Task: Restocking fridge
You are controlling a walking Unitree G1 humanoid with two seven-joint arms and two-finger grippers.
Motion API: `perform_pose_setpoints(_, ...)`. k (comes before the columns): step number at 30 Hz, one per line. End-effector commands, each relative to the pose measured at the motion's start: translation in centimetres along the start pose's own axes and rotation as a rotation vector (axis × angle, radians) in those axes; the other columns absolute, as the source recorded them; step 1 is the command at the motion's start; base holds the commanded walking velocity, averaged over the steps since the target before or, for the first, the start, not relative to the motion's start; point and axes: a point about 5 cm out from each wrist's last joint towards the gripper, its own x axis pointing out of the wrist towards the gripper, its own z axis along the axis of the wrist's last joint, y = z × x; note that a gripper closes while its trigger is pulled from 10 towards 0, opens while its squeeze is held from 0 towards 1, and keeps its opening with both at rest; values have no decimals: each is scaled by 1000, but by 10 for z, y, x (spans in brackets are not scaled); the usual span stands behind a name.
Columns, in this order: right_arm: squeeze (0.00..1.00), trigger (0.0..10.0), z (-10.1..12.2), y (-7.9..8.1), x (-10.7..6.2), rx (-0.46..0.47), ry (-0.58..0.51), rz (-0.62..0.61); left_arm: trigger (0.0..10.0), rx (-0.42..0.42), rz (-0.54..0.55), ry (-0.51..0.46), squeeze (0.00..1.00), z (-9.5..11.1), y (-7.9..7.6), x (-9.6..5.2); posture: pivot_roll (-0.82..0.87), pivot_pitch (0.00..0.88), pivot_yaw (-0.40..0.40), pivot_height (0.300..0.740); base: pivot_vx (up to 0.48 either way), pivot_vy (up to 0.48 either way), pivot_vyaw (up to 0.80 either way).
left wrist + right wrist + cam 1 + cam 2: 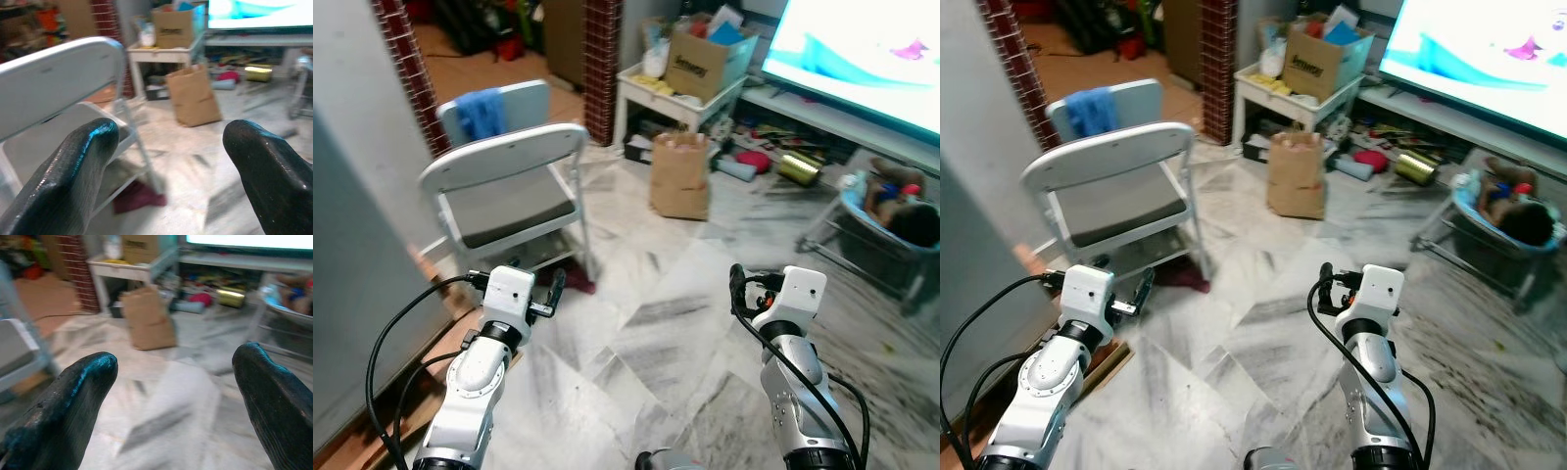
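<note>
Your left gripper [166, 171], fingers spread wide and empty, faces a white folding chair [509, 186]. Beyond it a brown paper bag [679, 176] stands upright on the marble floor [685, 323], contents hidden. Your right gripper [171, 406] hovers equally wide, empty, toward that bag.

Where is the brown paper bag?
The brown paper bag stands upright on the marble floor ahead of the robot, just in front of the small white table and right of the grey folding chair.
</note>
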Motion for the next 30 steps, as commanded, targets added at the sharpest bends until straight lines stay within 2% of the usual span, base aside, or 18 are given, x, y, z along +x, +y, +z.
perform_pose_setpoints(1, 0, 10000, 4, -5, 0, 6, -11, -19, 10000, -4, -10, 0, 0, 0, -2, 0, 30, 0, -25, 740, 0, 0, -800)
perform_pose_setpoints(7, 0, 10000, 0, -12, -5, -8, 3, -32, 10000, -13, -12, 12, 0, -3, -3, -2, 24, 0, -25, 740, 0, 0, -800)
perform_pose_setpoints(13, 0, 10000, 3, -15, -3, -13, -5, -36, 10000, -10, -10, 10, 0, -3, -3, -1, 22, 0, -22, 740, 0, 0, -800)
perform_pose_setpoints(20, 0, 10000, 4, -14, -2, -8, -9, -27, 10000, 2, 42, 31, 0, -6, 3, -1, 23, 11, -27, 740, 0, 0, -774)
perform_pose_setpoints(30, 0, 10000, -1, -7, -7, 9, 11, 33, 10000, 22, 75, 48, 0, -10, 2, -10, 36, 26, -44, 740, 0, 0, -51)
